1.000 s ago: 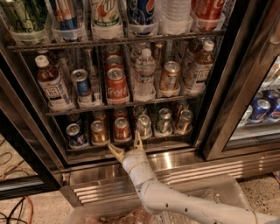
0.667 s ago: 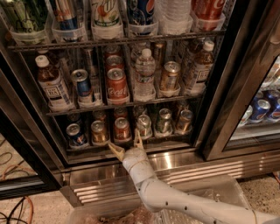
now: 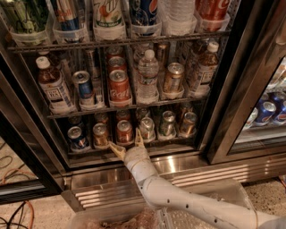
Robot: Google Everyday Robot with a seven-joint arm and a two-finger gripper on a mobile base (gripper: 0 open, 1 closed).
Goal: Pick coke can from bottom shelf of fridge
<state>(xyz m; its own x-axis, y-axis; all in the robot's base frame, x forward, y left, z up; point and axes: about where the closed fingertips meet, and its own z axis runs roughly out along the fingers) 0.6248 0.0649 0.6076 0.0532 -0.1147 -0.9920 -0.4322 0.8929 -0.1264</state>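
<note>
Coke can (image 3: pixel 124 132) stands third from the left on the bottom shelf (image 3: pixel 172 137) of the fridge (image 3: pixel 225 107), between a gold-brown can (image 3: pixel 100 134) and a silver can (image 3: pixel 146 128). Your gripper (image 3: pixel 128 144) sits just in front of it at the shelf edge, its fingers (image 3: pixel 139 137) spread wide and holding nothing.

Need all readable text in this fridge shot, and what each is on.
"7UP": pale-labelled bottle, top rack.
"Coca" (partial script): tall red can, middle rack.
Coke can on the bottom shelf, just above the open gripper: script too blurred.
White label on the brown bottle: unreadable.
</note>
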